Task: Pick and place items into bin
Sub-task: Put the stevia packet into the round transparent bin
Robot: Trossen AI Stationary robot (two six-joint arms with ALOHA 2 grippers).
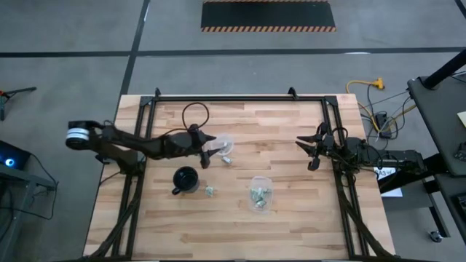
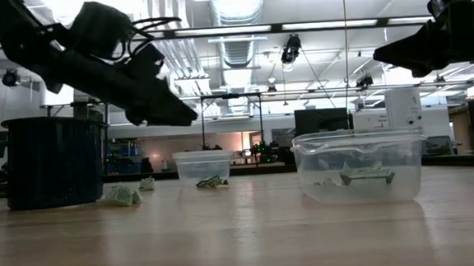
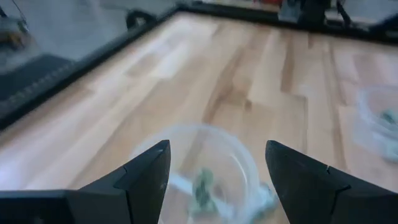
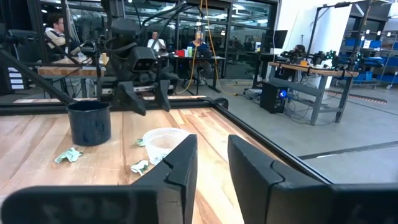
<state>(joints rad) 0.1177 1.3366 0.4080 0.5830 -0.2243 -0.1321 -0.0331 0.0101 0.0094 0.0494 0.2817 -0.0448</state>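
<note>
The items are tiny pale green and whitish pieces. One item [image 3: 202,183] lies inside a small round clear bin [image 1: 224,144] at mid-table, one [image 1: 228,158] lies beside that bin, and another [image 1: 210,191] lies right of the black mug [image 1: 186,180]. A second clear bin [image 1: 260,193], nearer the front, holds several pieces [image 2: 363,175]. My left gripper [image 3: 217,149] hangs open just above and left of the small bin [image 2: 203,165], its fingers slanting slightly down, with nothing between them. My right gripper [image 1: 306,153] waits at the table's right, raised and level, with a narrow empty gap between its fingers [image 4: 212,146].
A black metal frame [image 1: 240,99] runs along the far edge and both sides of the wooden table. Bare wood lies along the front edge and between the bins and my right gripper. Beyond the table people sit at desks [image 4: 56,31].
</note>
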